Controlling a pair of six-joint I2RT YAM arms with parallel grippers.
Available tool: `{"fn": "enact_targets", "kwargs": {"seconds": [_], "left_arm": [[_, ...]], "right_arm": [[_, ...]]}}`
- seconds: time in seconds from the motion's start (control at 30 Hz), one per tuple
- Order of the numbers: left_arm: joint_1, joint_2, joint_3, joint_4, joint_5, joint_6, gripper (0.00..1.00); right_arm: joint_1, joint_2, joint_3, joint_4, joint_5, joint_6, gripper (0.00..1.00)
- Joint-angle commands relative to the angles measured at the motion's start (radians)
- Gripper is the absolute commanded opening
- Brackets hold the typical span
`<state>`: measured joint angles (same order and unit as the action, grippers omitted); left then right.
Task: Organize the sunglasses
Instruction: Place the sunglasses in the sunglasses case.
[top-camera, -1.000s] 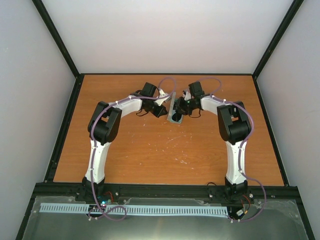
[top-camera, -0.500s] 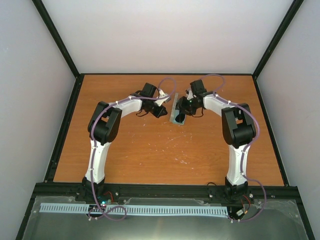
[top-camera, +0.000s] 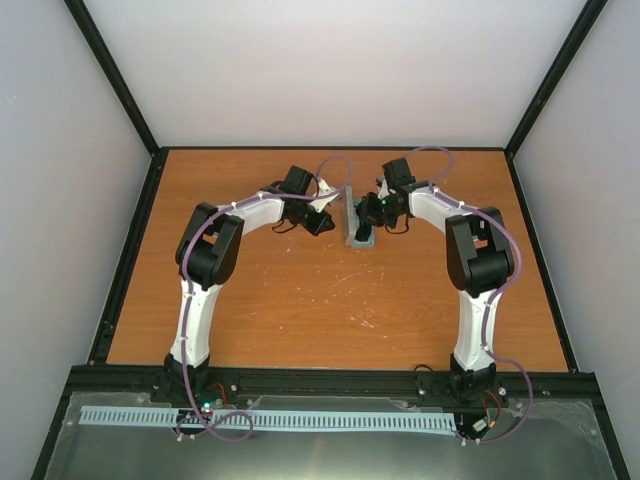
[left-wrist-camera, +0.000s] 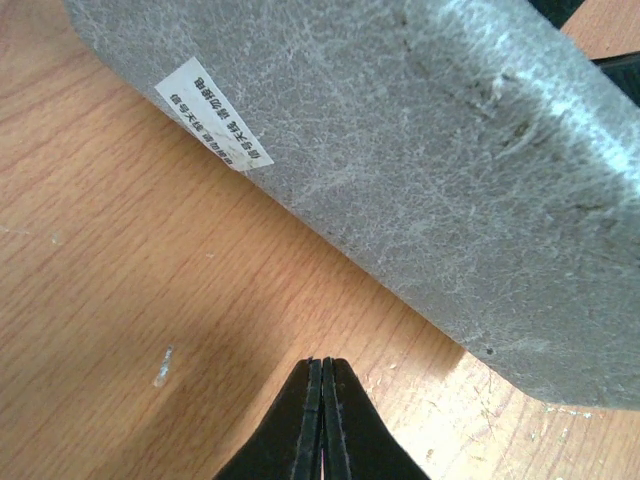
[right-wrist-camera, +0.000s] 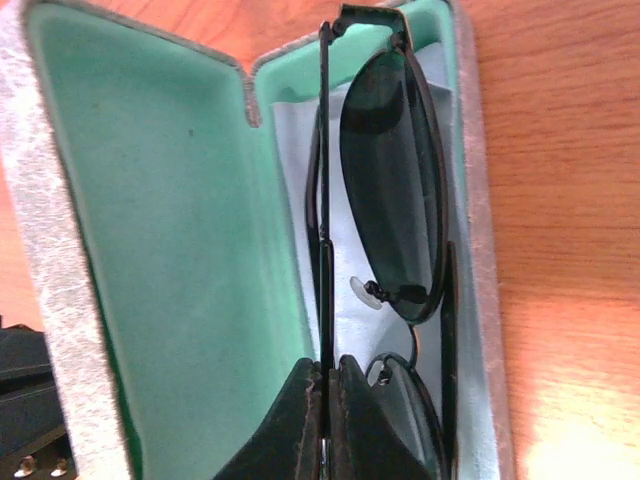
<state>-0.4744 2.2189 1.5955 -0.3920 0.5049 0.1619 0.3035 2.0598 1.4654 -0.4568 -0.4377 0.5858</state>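
Note:
The sunglasses (right-wrist-camera: 395, 200), thin black wire frame with dark lenses, lie folded in the open grey case (right-wrist-camera: 478, 250) with green lining, on a pale blue cloth (right-wrist-camera: 290, 150). My right gripper (right-wrist-camera: 326, 368) is shut on one slim dark temple of the sunglasses, over the case. In the top view the case (top-camera: 360, 238) sits at the table's middle back between both grippers. My left gripper (left-wrist-camera: 323, 364) is shut and empty, just beside the case's grey outer shell (left-wrist-camera: 420, 150), which bears a white label (left-wrist-camera: 212, 113). The left gripper shows in the top view (top-camera: 322, 222), the right gripper too (top-camera: 372, 212).
The orange wooden table (top-camera: 330, 300) has a black frame rail around it and white walls behind. The case lid (right-wrist-camera: 150, 230) stands open toward the left arm. Scratches mark the tabletop in front of the case.
My right gripper has moved slightly to the right. The left arm has not moved.

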Motion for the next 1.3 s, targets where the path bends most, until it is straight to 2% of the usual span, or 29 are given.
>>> {"fn": "enact_targets", "kwargs": {"seconds": [0.0, 0.1, 0.17, 0.23, 0.3, 0.5, 0.63, 0.67, 0.7, 0.73, 0.8, 0.83, 1.07, 1.27], "left_arm": [[-0.008, -0.018, 0.005, 0.010, 0.011, -0.015, 0.05], [-0.008, -0.014, 0.008, 0.011, 0.014, -0.015, 0.05], [-0.008, -0.013, 0.007, 0.012, 0.015, -0.015, 0.05], [-0.008, -0.013, 0.006, 0.011, 0.016, -0.015, 0.05], [-0.007, -0.013, 0.004, 0.011, 0.014, -0.015, 0.05], [-0.008, -0.016, 0.001, 0.011, 0.012, -0.013, 0.05], [-0.008, -0.014, 0.003, 0.013, 0.015, -0.015, 0.05], [-0.008, -0.015, 0.003, 0.013, 0.015, -0.015, 0.05], [-0.008, -0.014, 0.002, 0.013, 0.015, -0.015, 0.05], [-0.007, -0.015, 0.000, 0.013, 0.014, -0.015, 0.05], [-0.007, -0.017, -0.004, 0.014, 0.012, -0.013, 0.05], [-0.008, -0.018, -0.006, 0.016, 0.012, -0.013, 0.05], [-0.008, -0.024, -0.015, 0.015, 0.000, -0.010, 0.05], [-0.008, -0.018, -0.010, 0.015, -0.002, -0.010, 0.05]], "right_arm": [[-0.001, 0.033, 0.046, -0.064, 0.054, -0.029, 0.03], [-0.001, 0.046, 0.046, -0.090, 0.051, -0.044, 0.14], [-0.001, 0.048, 0.039, -0.093, 0.038, -0.051, 0.30], [-0.001, 0.043, 0.031, -0.085, 0.031, -0.053, 0.33], [-0.005, 0.028, 0.017, -0.063, 0.022, -0.049, 0.40], [-0.013, -0.044, -0.008, -0.028, 0.031, -0.044, 0.47], [-0.021, -0.083, -0.029, -0.020, 0.014, -0.041, 0.48], [-0.024, -0.097, -0.042, -0.009, 0.018, -0.037, 0.47], [-0.026, -0.112, -0.056, 0.006, 0.022, -0.033, 0.42], [-0.029, -0.124, -0.067, 0.019, 0.031, -0.027, 0.32], [-0.035, -0.128, -0.068, 0.027, 0.060, -0.024, 0.07], [-0.037, -0.115, -0.054, 0.019, 0.076, -0.027, 0.03], [-0.033, 0.036, 0.116, -0.096, 0.081, -0.083, 0.03], [-0.027, 0.089, 0.146, -0.134, 0.099, -0.114, 0.03]]}}
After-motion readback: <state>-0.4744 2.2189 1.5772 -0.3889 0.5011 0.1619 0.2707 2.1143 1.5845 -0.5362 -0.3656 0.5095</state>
